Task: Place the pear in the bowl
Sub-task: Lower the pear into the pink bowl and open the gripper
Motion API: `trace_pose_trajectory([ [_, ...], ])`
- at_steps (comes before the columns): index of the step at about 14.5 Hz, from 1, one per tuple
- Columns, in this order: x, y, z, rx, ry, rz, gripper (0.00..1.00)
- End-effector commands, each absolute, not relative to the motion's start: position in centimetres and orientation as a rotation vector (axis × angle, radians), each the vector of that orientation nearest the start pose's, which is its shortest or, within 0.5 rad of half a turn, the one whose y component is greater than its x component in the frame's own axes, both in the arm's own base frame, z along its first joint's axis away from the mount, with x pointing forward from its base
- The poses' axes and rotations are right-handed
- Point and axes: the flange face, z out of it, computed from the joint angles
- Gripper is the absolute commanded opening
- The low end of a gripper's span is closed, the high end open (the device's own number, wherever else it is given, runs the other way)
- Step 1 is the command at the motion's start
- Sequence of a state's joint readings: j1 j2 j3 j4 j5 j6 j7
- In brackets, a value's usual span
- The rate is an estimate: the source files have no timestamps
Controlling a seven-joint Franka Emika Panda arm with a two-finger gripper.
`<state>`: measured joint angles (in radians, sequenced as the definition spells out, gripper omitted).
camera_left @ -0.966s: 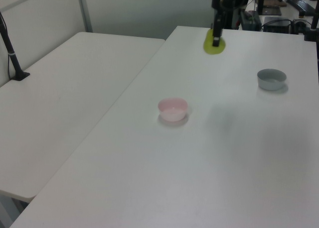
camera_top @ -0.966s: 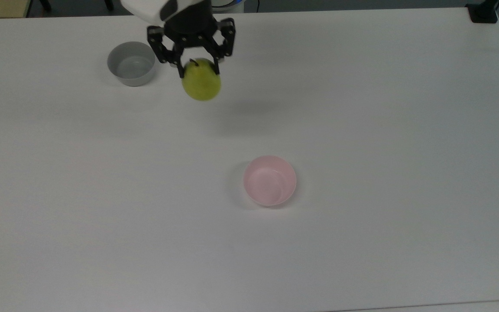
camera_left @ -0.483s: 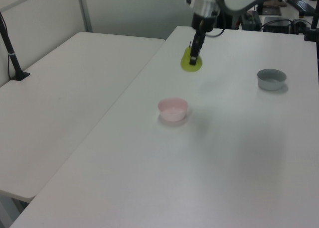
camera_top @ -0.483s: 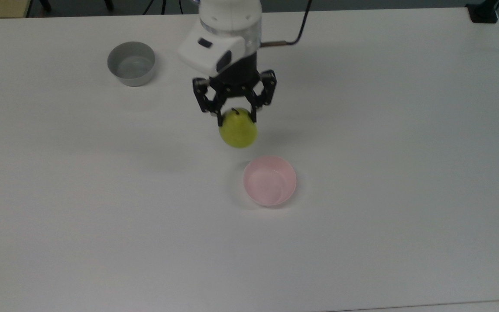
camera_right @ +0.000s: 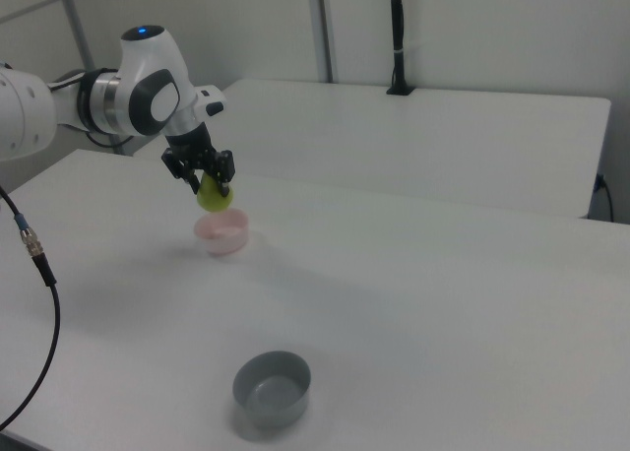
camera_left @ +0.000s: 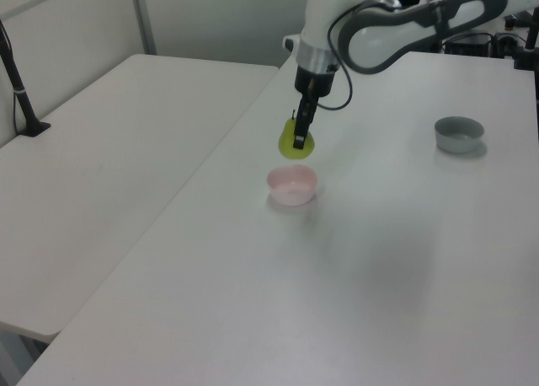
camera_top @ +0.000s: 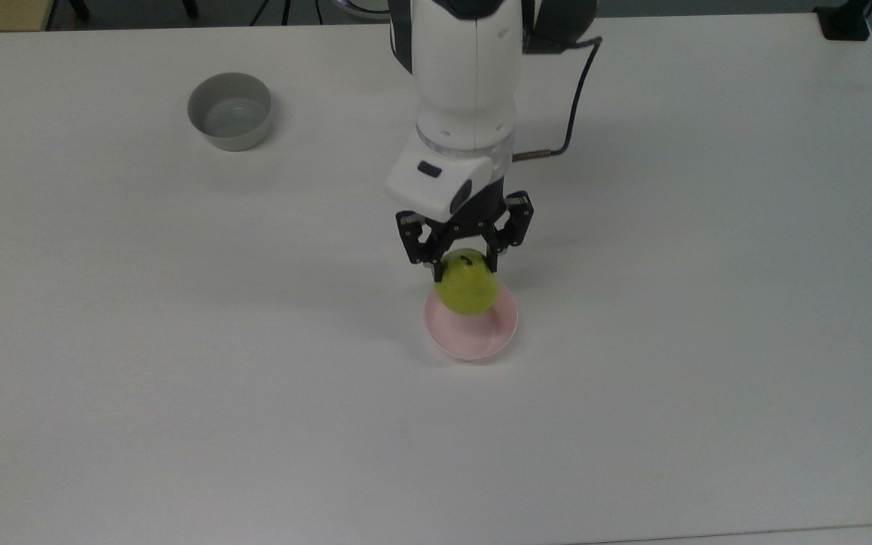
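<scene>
Since a moment ago, the end effector (camera_top: 464, 266), closed around the pear (camera_top: 468, 288), has travelled from beside the bowl (camera_top: 474, 341) to above it; lowering and release remain.

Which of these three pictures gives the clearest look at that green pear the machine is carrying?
The top view: the pear shows large, stem visible, held in the hand over the pink bowl. The left view shows it small and partly behind a finger, above the bowl. The right view shows a small yellow-green blob just above the bowl.
</scene>
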<state>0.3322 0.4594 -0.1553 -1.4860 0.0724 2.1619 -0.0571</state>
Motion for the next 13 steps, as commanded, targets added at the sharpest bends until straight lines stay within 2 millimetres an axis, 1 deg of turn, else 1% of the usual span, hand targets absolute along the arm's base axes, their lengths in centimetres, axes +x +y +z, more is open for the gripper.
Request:
trace_pose_trajectory([
  [1,70.7,16.4,41.6,-3.075,-0.354,-0.362,0.01],
  [2,70.8,16.8,41.4,-3.069,-0.358,-0.380,0.02],
  [3,70.9,17.2,40.5,-3.071,-0.366,-0.371,0.02],
  [6,70.9,17.3,40.0,-3.074,-0.370,-0.365,0.02],
  [10,70.8,17.6,38.1,-3.085,-0.383,-0.324,0.02],
  [11,70.8,17.6,36.7,-3.093,-0.382,-0.292,0.02],
  [13,70.8,17.6,36.1,-3.098,-0.388,-0.283,0.02],
])
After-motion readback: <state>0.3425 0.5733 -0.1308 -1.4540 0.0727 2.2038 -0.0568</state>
